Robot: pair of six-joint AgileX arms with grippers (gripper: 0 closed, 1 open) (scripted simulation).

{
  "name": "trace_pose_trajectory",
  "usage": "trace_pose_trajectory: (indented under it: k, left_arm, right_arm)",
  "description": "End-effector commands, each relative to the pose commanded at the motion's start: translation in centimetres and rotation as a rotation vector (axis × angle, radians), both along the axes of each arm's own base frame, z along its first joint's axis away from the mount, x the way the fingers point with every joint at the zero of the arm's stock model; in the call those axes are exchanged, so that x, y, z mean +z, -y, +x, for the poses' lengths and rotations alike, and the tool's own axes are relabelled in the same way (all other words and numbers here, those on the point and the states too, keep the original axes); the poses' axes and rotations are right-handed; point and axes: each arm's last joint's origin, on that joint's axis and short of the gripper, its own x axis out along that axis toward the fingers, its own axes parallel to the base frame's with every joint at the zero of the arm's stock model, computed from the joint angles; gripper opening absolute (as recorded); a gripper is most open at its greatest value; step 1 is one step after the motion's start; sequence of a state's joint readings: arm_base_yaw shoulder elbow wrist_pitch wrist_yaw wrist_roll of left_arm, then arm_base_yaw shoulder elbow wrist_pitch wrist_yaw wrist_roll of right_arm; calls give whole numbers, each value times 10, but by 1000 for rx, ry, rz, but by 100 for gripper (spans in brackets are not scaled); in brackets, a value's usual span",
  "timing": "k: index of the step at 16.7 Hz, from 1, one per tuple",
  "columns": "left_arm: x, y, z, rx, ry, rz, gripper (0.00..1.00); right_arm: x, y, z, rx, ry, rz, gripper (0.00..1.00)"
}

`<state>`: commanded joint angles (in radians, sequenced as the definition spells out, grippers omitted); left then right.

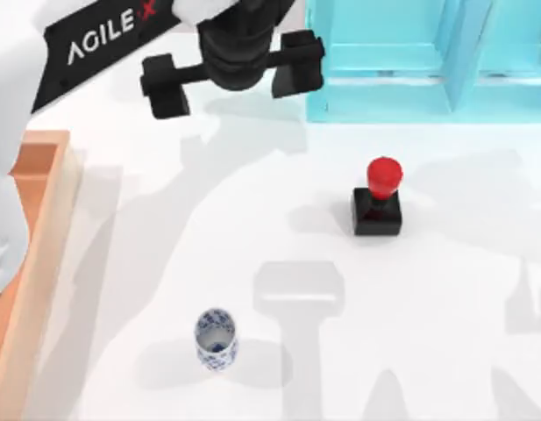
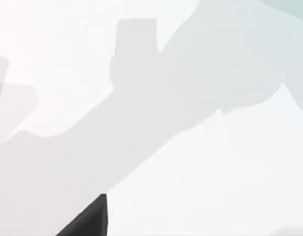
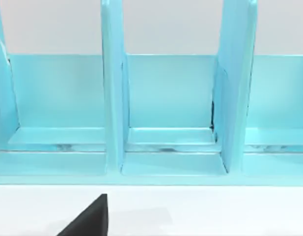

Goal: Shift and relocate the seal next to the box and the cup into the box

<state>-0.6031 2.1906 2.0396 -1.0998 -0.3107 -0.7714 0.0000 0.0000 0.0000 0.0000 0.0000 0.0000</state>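
The seal (image 1: 378,198), a black block with a red knob, stands upright on the white table right of centre. Near the front, left of centre, the blue-patterned white cup (image 1: 216,338) stands upright. The wooden box (image 1: 44,254) lies along the left edge, partly hidden by my left arm. My left gripper (image 1: 231,86) hangs open and empty high over the back of the table, well apart from the seal and the cup. One of its dark fingers (image 2: 87,220) shows over bare table in the left wrist view. My right arm is parked, its wrist camera facing the shelf.
A light blue shelf (image 1: 402,61) with upright dividers stands at the back right, behind the seal; its compartments (image 3: 168,98) show in the right wrist view. White tabletop lies between the seal, the cup and the box.
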Motion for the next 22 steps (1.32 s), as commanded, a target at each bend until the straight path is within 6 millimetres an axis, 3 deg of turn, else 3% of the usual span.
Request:
trace_pose_trajectory:
  k: [5, 9, 12, 18, 22]
  left_arm:
    - [-25, 89, -20, -122, -40, 18, 100]
    - [-32, 134, -48, -215, -48, 12, 100]
    - [-32, 148, -60, -251, -45, 5, 100]
    - [-32, 147, -58, -248, -45, 5, 100]
    - [-66, 149, -43, -251, -45, 4, 100]
  right_arm:
    - [0, 0, 0, 0, 0, 0, 100]
    - [0, 0, 0, 0, 0, 0, 100]
    - [0, 0, 0, 0, 0, 0, 100]
    - [0, 0, 0, 0, 0, 0, 100]
    - [0, 0, 0, 0, 0, 0, 100]
